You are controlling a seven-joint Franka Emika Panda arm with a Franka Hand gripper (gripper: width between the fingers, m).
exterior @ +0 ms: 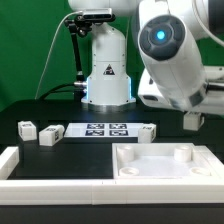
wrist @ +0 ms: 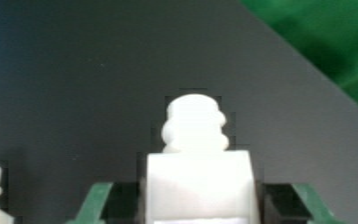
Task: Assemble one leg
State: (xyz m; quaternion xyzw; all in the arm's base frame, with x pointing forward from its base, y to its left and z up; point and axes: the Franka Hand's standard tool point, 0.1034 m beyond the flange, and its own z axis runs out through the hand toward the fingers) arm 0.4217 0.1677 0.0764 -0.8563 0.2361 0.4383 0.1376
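dark table (wrist: 87, 90) lies behind the leg (wrist: 197, 175), clamped between the jaws (knobbed tip poking out).

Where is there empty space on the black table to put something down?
The black table is bare between the flat white marker board and the white L-shaped bar, on the exterior view's left of the large white square tabletop. The board's row is crowded: two small white tagged legs at one end, another at the other.
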